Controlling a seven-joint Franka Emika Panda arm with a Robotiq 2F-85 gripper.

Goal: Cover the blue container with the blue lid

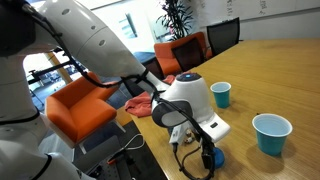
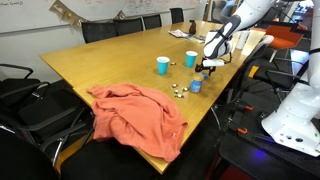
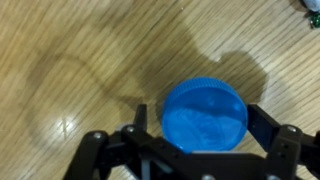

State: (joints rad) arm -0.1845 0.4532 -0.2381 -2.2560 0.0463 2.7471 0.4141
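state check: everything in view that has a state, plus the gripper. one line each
blue lid: lying flat, between the gripper fingers
gripper: straddling the lid; open, not gripping it
blue container: upright on the table, beside the gripper; covered or not, cannot tell
small teal cup: upright, uncovered
larger teal cup: upright, uncovered
red cloth: crumpled, at the table edge

The blue lid [image 3: 205, 115], a round bright-blue disc, lay flat and face-up over the wooden surface [image 3: 80, 60]. The blue container [image 2: 196, 86], small and squat, stood upright near the surface's edge.
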